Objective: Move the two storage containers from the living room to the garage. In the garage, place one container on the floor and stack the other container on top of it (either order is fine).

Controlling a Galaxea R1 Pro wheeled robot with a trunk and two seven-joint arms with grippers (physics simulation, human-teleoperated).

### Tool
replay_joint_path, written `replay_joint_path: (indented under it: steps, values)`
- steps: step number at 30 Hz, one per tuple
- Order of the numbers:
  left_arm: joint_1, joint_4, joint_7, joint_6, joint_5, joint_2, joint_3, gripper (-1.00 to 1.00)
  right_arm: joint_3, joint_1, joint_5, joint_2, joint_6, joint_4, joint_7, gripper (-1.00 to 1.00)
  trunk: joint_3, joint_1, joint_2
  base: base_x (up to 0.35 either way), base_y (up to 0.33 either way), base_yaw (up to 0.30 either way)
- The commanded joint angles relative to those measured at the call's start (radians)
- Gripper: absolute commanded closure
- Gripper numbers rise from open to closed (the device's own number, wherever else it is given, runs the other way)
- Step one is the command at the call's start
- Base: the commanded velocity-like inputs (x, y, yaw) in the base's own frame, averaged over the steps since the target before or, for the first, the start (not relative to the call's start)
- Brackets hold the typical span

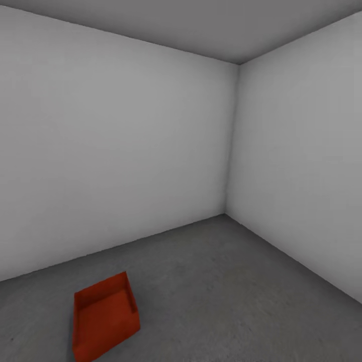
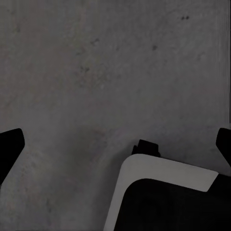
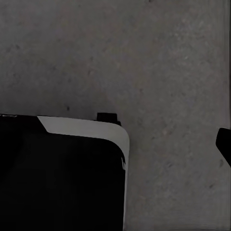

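One orange-red storage container [image 1: 105,317] sits upright and empty on the dark grey garage floor [image 1: 216,281], low and left in the head view, turned at an angle to the walls. In the left wrist view my left gripper [image 2: 115,147] hangs open over bare floor [image 2: 96,72], a dark fingertip [image 2: 9,147] at each side edge and nothing between them. In the right wrist view my right gripper [image 3: 115,144] also points down at the floor [image 3: 159,57]. One of its fingertips [image 3: 224,144] shows at the picture's edge, spread wide, with nothing held.
Two plain white walls meet in a corner [image 1: 231,151] ahead and to the right, under a grey ceiling [image 1: 211,25]. My own base, black with a white rim [image 2: 163,175] [image 3: 82,127], shows under both wrists. Open floor stretches right of the container.
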State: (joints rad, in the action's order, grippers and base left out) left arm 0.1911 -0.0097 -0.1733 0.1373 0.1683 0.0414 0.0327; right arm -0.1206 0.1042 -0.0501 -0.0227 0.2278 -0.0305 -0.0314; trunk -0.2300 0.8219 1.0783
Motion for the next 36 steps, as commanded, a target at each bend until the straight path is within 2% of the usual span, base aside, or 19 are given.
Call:
replay_joint_path:
  steps: [1,19,36]
  values:
    - [0.001,0.000,0.000,0.004,0.005,0.000,0.003,-1.00,-0.008,0.002,-0.005,0.000,0.005,-0.003,-0.002,-1.00,-0.001,0.000,0.001,0.000,0.000,-0.287]
    - [0.001,0.000,0.000,0.004,0.005,0.000,0.001,-1.00,-0.009,0.002,-0.002,-0.001,0.005,-0.003,-0.002,-1.00,0.011,0.000,0.001,0.000,0.000,-0.282]
    - [0.001,0.000,0.000,0.004,0.005,0.000,0.001,-1.00,-0.010,0.002,-0.002,0.000,-0.005,-0.003,-0.003,-1.00,0.012,0.000,0.001,0.000,0.000,-0.285]
